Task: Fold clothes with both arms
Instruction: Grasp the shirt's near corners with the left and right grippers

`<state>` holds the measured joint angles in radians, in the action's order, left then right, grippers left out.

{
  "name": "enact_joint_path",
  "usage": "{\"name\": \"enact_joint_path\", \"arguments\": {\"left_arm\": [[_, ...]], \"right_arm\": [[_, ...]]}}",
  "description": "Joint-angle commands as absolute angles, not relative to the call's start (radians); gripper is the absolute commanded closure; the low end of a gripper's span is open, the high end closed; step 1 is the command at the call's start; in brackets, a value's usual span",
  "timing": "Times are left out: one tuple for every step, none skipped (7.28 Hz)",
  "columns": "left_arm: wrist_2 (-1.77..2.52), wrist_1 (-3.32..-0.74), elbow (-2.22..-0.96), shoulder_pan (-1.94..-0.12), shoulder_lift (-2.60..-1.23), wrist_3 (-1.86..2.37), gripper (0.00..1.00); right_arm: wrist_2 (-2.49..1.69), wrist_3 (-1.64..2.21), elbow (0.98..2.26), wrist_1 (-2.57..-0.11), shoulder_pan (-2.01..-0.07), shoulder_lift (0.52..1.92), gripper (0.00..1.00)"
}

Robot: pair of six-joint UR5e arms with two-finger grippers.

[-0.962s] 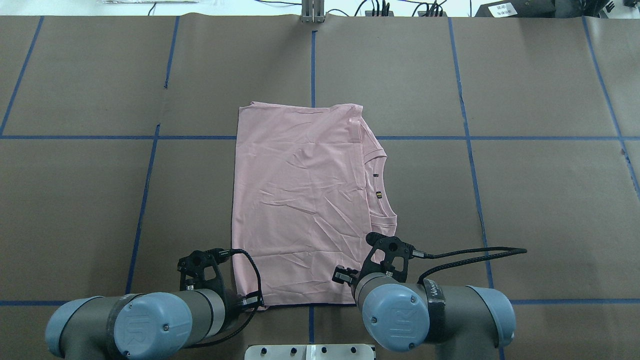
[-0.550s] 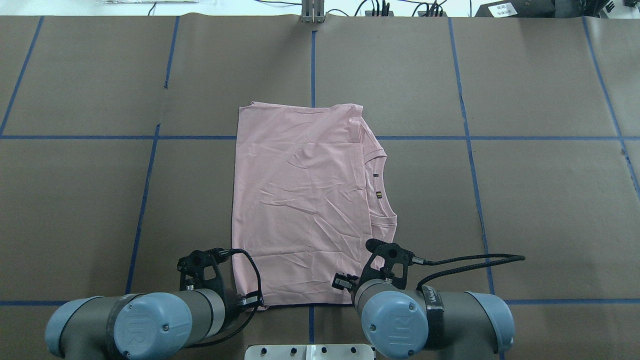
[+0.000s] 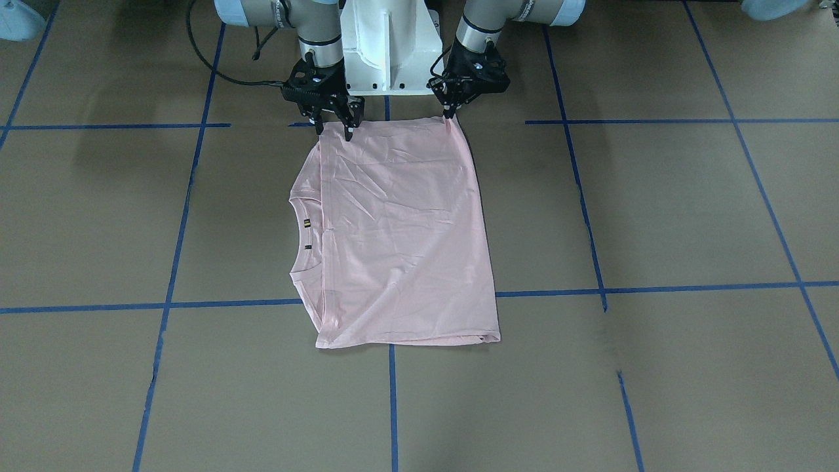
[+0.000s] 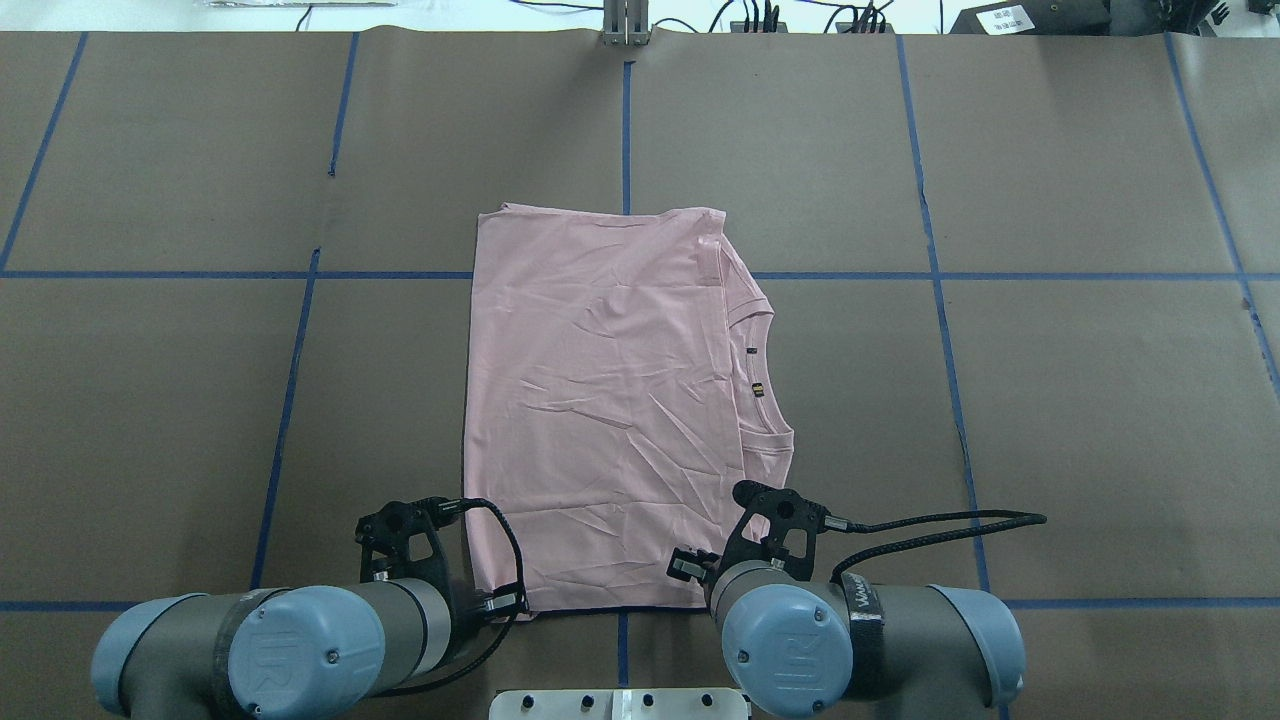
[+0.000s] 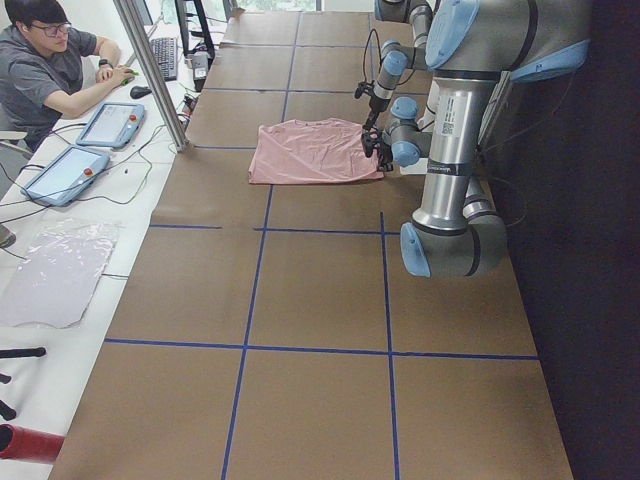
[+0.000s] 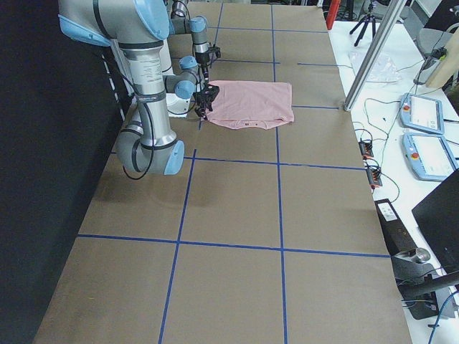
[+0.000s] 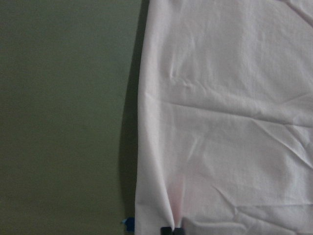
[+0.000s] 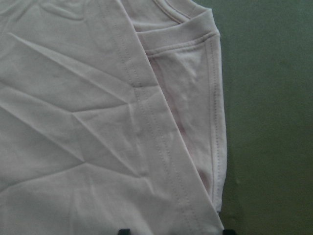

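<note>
Where the T-shirt [image 4: 600, 400] lies: flat on the middle of the brown bench [image 4: 1080, 420], its near edge by the robot.
Look: pale pink, plain side up, wrinkled, sleeves folded in, collar toward the robot's right.
Left gripper [image 3: 450, 113]: closed, pinching one near corner.
Right gripper [image 3: 334, 130]: open, astride the other near corner.

Brown paper table cover [image 4: 1100, 420], blue tape grid [image 4: 1000, 276]. White side bench [image 5: 60, 370] (tablet [image 5: 110, 123], plastic sheet [image 5: 55, 270]). Seated person [image 5: 45, 75]; aluminium post [image 5: 155, 75].
</note>
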<state>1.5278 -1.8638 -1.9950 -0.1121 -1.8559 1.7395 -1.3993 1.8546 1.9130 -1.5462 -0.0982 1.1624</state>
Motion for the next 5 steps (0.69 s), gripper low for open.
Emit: {"name": "enact_joint_path", "arguments": {"left_arm": [[1.528,-1.864,-1.996,-0.112,-1.856,1.740,1.00],[1.528,-1.864,-1.996,-0.112,-1.856,1.740,1.00],[1.528,-1.864,-1.996,-0.112,-1.856,1.740,1.00],[1.526,-1.864,-1.996,-0.112,-1.856,1.740,1.00],[1.528,-1.864,-1.996,-0.112,-1.856,1.740,1.00]], "right_arm": [[-1.399,1.867,1.911,-1.548,-0.098,1.163,0.46],[-1.397,1.887,1.910,-1.546,-0.095,1.161,0.71],[-1.396,1.902,1.904,-1.546,-0.094,1.163,0.88],[-1.396,1.916,1.902,-1.546,-0.092,1.161,1.00],[-1.394,1.939,1.902,-1.546,-0.092,1.160,1.00]]}}
